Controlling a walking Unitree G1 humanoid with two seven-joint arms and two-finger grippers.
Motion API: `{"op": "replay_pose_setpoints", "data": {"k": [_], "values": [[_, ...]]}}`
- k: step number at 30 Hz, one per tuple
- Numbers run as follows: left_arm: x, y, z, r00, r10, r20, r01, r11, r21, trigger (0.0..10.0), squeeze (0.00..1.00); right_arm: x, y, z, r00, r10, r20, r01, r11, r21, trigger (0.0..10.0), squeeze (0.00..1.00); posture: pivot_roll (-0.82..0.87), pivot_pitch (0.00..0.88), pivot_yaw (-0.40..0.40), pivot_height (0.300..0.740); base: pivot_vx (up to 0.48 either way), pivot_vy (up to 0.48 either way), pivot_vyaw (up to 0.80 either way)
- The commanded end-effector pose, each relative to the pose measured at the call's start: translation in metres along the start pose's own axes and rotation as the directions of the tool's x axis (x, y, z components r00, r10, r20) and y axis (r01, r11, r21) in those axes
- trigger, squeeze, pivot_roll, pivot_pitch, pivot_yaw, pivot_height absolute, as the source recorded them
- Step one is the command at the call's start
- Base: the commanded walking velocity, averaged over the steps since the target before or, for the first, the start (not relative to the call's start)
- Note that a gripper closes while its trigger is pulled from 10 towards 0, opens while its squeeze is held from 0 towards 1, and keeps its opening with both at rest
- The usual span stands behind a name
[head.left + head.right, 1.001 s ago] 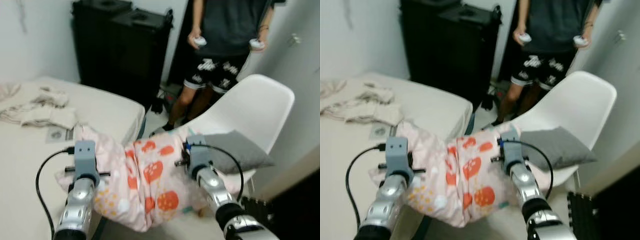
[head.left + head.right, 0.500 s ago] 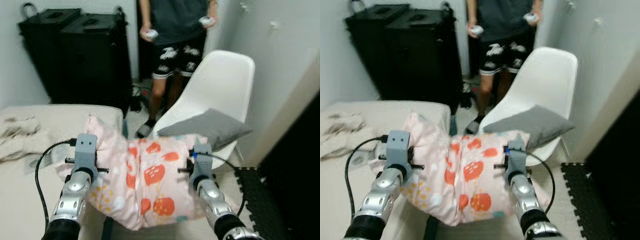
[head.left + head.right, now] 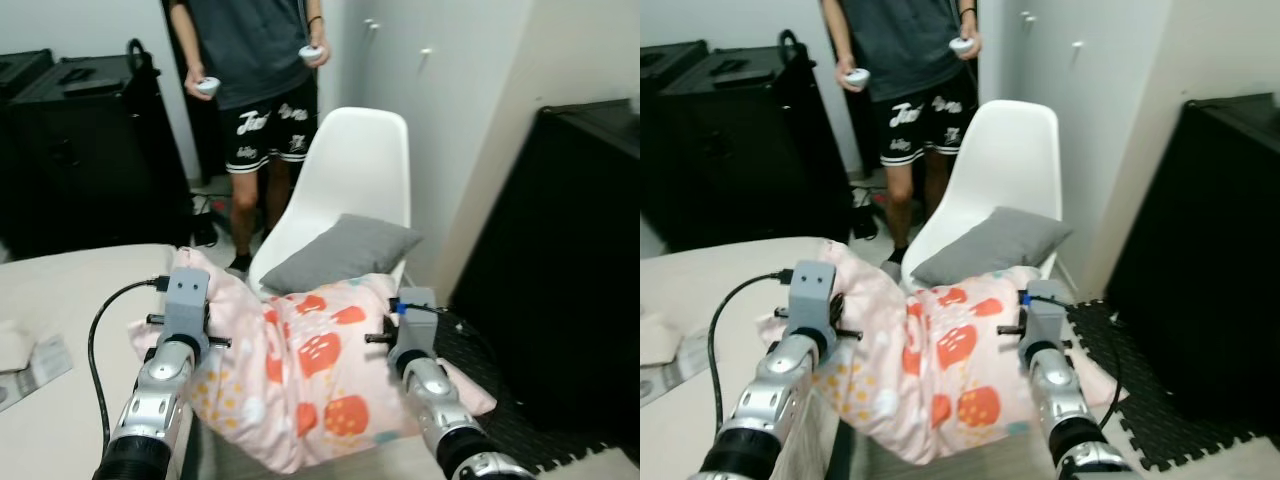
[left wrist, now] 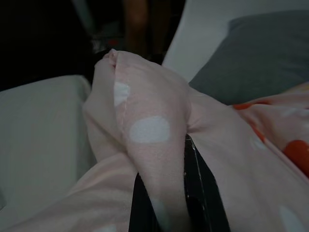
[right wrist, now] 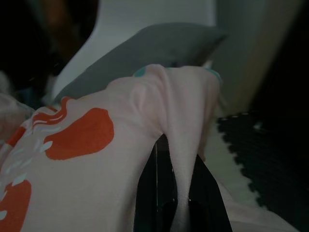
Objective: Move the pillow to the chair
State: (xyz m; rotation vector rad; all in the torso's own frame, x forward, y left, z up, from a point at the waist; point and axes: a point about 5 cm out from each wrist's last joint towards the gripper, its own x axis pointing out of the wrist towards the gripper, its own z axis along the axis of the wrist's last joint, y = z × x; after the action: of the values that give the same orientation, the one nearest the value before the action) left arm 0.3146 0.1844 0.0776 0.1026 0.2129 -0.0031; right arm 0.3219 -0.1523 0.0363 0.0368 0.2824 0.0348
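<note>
The pillow (image 3: 310, 375), soft pink cotton with orange blobs, sags between my left hand (image 4: 166, 203) and right hand (image 5: 176, 200), each pinching a corner, before the moulded white chair (image 3: 350, 170) bearing what looks like a grey cushion (image 3: 340, 250).

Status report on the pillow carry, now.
Left gripper and right gripper both shut on pink pillow, held between them. White chair ahead. Grey cushion on seat; person behind.

The pink pillow (image 3: 300, 375) with red and orange spots is hanging in the air, just in front of the white chair (image 3: 350, 170).
</note>
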Motion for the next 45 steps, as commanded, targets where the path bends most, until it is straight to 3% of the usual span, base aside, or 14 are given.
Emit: {"op": "replay_pose_setpoints", "data": {"k": [1, 5, 8, 10, 12, 14, 17, 22, 25, 29, 33, 37, 45], "values": [[0.004, 0.000, 0.010, 0.999, -0.010, 0.040, 0.011, 1.000, -0.002, 10.0, 0.00, 0.002, 0.006, 0.008, 0.999, 0.021, 0.038, -0.021, 1.000, 0.005, 10.0, 0.00, 0.03, 0.013, 0.041, 0.720, 0.000, 0.000, -0.80], [0.014, 0.010, 0.037, 0.993, 0.027, 0.119, -0.027, 1.000, 0.000, 10.0, 0.00, 0.010, -0.003, 0.035, 0.991, -0.012, 0.133, 0.017, 0.999, -0.034, 10.0, 0.00, 0.02, 0.003, 0.031, 0.720, 0.000, 0.000, -0.80], [0.016, 0.011, 0.044, 0.990, 0.029, 0.137, -0.028, 1.000, -0.004, 10.0, 0.00, 0.012, -0.006, 0.043, 0.987, -0.023, 0.159, 0.029, 0.999, -0.031, 10.0, 0.00, 0.02, 0.003, 0.031, 0.720, 0.000, 0.000, -0.80], [0.019, 0.011, 0.059, 0.984, 0.025, 0.175, -0.022, 1.000, -0.019, 10.0, 0.00, 0.016, -0.013, 0.062, 0.976, -0.037, 0.213, 0.042, 0.999, -0.021, 10.0, 0.00, 0.02, 0.003, 0.031, 0.720, 0.000, 0.000, -0.80], [0.019, 0.007, 0.078, 0.973, -0.002, 0.231, 0.012, 0.999, -0.040, 10.0, 0.00, 0.020, -0.020, 0.087, 0.962, -0.032, 0.272, 0.033, 0.999, 0.003, 10.0, 0.00, 0.01, 0.003, 0.022, 0.720, 0.000, 0.000, -0.80], [0.019, 0.007, 0.078, 0.973, -0.002, 0.231, 0.012, 0.999, -0.040, 10.0, 0.00, 0.020, -0.020, 0.087, 0.962, -0.032, 0.272, 0.033, 0.999, 0.003, 10.0, 0.00, 0.01, 0.003, 0.022, 0.720, 0.000, 0.000, -0.80], [0.018, -0.001, 0.103, 0.953, -0.026, 0.302, 0.054, 0.995, -0.085, 10.0, 0.00, 0.023, -0.025, 0.116, 0.947, 0.017, 0.320, -0.025, 0.999, 0.022, 10.0, 0.00, 0.01, 0.006, 0.004, 0.720, 0.000, 0.000, -0.80], [0.018, -0.003, 0.110, 0.946, -0.031, 0.322, 0.056, 0.996, -0.071, 10.0, 0.00, 0.025, -0.024, 0.127, 0.942, 0.048, 0.333, -0.055, 0.998, 0.011, 10.0, 0.00, 0.01, 0.007, -0.008, 0.720, 0.000, 0.000, -0.80], [0.017, -0.005, 0.108, 0.948, -0.043, 0.315, 0.056, 0.998, -0.032, 10.0, 0.00, 0.025, -0.020, 0.125, 0.943, 0.063, 0.328, -0.066, 0.998, -0.002, 10.0, 0.00, 0.02, 0.009, -0.015, 0.720, 0.000, 0.000, -0.80], [0.013, -0.006, 0.095, 0.961, -0.033, 0.276, 0.043, 0.999, -0.030, 10.0, 0.00, 0.024, -0.012, 0.104, 0.957, 0.082, 0.277, -0.084, 0.996, -0.007, 10.0, 0.00, 0.02, 0.010, -0.023, 0.720, 0.000, 0.000, -0.80], [0.012, -0.005, 0.090, 0.966, -0.024, 0.258, 0.032, 0.999, -0.026, 10.0, 0.00, 0.023, -0.012, 0.098, 0.962, 0.081, 0.260, -0.083, 0.997, -0.005, 10.0, 0.00, 0.01, 0.011, -0.025, 0.720, 0.000, 0.000, -0.80], [0.011, -0.001, 0.073, 0.980, -0.009, 0.197, 0.008, 1.000, 0.003, 10.0, 0.00, 0.021, -0.012, 0.076, 0.979, 0.067, 0.190, -0.066, 0.998, -0.011, 10.0, 0.00, 0.01, 0.011, -0.027, 0.720, 0.000, 0.000, -0.80], [0.012, -0.002, 0.065, 0.986, -0.011, 0.165, 0.008, 1.000, 0.018, 10.0, 0.00, 0.018, -0.016, 0.060, 0.991, 0.031, 0.132, -0.030, 1.000, -0.008, 10.0, 0.00, 0.00, 0.008, -0.022, 0.720, 0.000, 0.000, -0.80]]}}
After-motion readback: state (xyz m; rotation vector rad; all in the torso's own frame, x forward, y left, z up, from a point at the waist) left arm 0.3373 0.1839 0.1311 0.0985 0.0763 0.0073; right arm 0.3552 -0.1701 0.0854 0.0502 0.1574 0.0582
